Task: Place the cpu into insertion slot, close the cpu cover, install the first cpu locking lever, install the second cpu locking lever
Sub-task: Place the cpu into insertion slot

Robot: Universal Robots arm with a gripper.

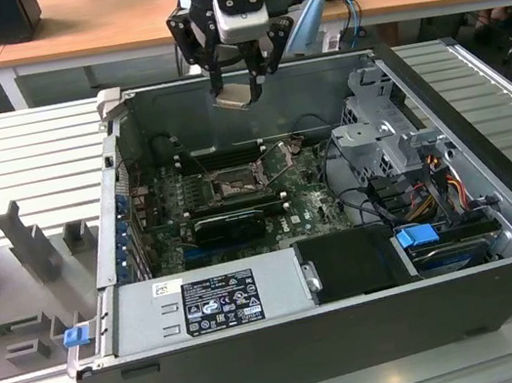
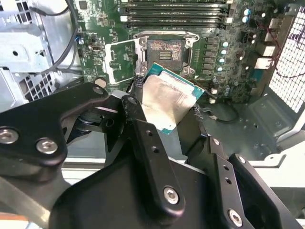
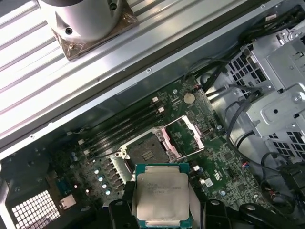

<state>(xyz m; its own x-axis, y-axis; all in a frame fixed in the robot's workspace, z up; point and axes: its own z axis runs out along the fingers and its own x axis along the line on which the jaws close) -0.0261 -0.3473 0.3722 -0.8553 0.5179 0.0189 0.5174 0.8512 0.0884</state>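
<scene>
My gripper [image 1: 238,87] hangs over the inside of the open computer case, shut on the cpu [image 1: 237,95]. The cpu is a flat pale square chip [image 2: 167,98] on a green backing, pinched by its edges between the black fingers [image 2: 138,119], and it sits level in the first wrist view [image 3: 162,193]. The insertion slot [image 3: 148,151] lies bare on the green motherboard, well below the chip [image 2: 167,50] [image 1: 235,183]. The cpu cover [image 3: 187,136] is swung open beside the slot [image 2: 119,59]. Thin wire levers stand raised by the socket [image 1: 278,155].
Long black memory slots [image 1: 220,155] run behind the socket and a black graphics card [image 1: 230,224] lies in front of it. A grey power supply [image 1: 206,301], a black drive [image 1: 353,262] and a metal drive cage with cables [image 1: 380,135] crowd the case. A grey moulded tray [image 1: 10,260] lies at the exterior view's left.
</scene>
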